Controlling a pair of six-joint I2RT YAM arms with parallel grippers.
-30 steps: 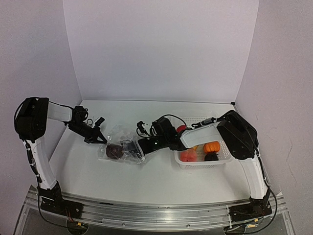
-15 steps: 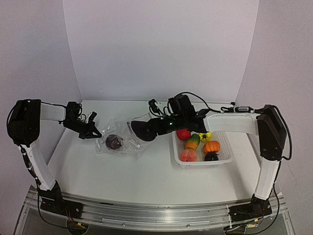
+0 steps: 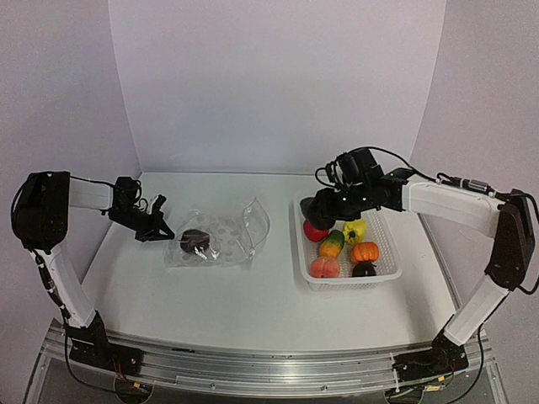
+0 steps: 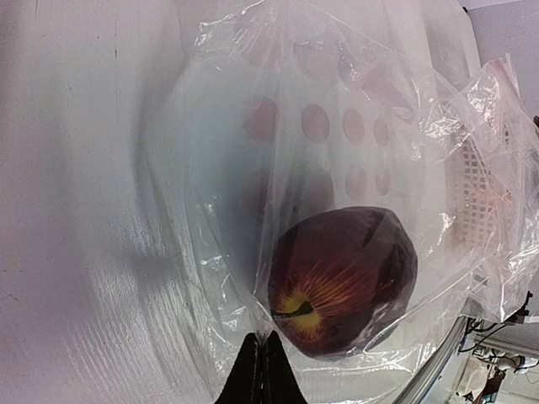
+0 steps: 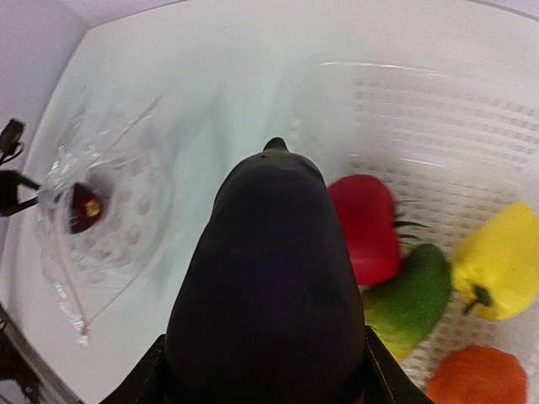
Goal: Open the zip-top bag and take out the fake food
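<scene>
Apple (image 4: 341, 282) inside zip-top bag (image 3: 227, 236) pinched by left fingers (image 4: 251, 380), right fingers (image 5: 147, 379) clamping eggplant (image 5: 265, 286) over fruit-filled basket (image 3: 349, 283)

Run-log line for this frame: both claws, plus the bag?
left claw: shut, pinching zip-top bag edge | right claw: holding eggplant above basket rim | bag: one dark red apple inside

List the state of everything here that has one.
left tool, shut, pinching the bag's edge
right tool, shut on the eggplant
bag, lying down, right end lifted, one apple inside
apple, in the bag
eggplant, held over the basket's edge
basket, upright, holding six pieces of food
</scene>
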